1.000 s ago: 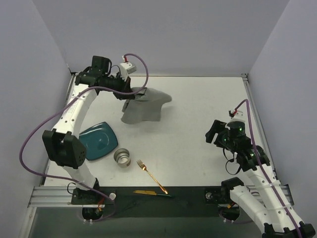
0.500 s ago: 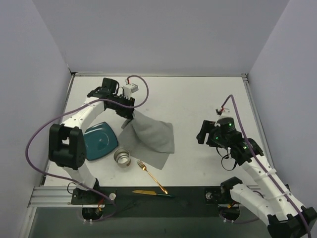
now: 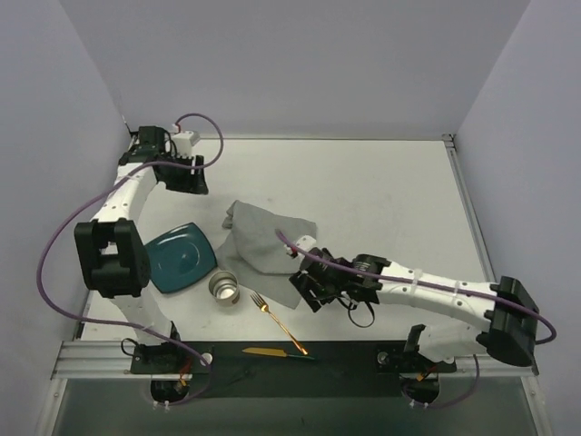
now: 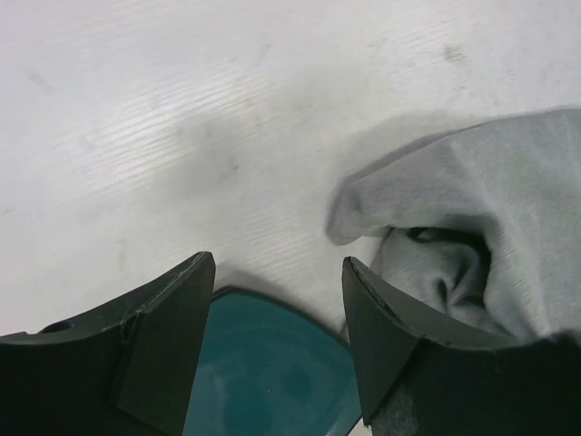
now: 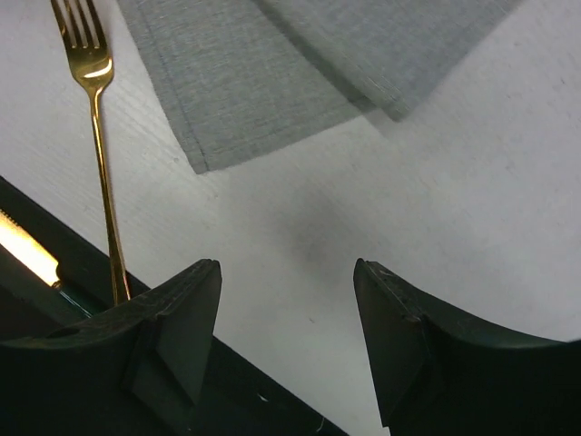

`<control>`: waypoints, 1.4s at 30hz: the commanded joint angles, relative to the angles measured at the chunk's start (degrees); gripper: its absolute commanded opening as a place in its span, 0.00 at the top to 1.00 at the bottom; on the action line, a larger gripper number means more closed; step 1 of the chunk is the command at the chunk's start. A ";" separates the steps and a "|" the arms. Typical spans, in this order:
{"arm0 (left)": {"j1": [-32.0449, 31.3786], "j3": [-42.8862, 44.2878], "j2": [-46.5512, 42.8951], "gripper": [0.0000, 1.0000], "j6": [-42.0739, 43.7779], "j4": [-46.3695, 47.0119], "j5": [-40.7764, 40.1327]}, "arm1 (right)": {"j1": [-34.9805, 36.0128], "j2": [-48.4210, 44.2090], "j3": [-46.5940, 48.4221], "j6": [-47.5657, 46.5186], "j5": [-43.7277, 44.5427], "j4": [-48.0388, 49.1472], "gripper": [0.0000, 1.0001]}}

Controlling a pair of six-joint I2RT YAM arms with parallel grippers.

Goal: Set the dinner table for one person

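— What changed just now?

— My left pincer (image 4: 277, 263) let go of the cloth (image 3: 268, 241) and swung back to the far left corner. Its jaws stand apart with nothing between them. The cloth has dropped onto the table (image 3: 390, 191), rumpled and partly folded, one edge just beside the plate (image 3: 182, 259).

— And your right?

— My right pincer (image 5: 286, 265) has reached across to the cloth's near corner. Its jaws are apart and hold nothing, with the fork (image 5: 98, 136) close by.

— Where does that leave the setting?

— The table lies under all of it, but the cloth isn't flat. I judge it needs spreading before the plate, fork and knife (image 3: 272, 352) go on.
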 commanded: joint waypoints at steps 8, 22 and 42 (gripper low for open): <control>11.33 -14.76 -21.94 0.31 7.46 -1.94 1.14 | 3.42 20.59 11.10 -22.72 -11.17 4.43 0.45; 11.94 -17.15 -24.33 0.30 7.11 -1.94 2.02 | 2.37 34.49 14.18 -23.52 -12.41 3.99 0.72; -9.64 -7.23 -26.97 0.03 8.70 -2.56 20.29 | -9.32 4.52 43.26 -15.53 -1.09 -1.64 1.00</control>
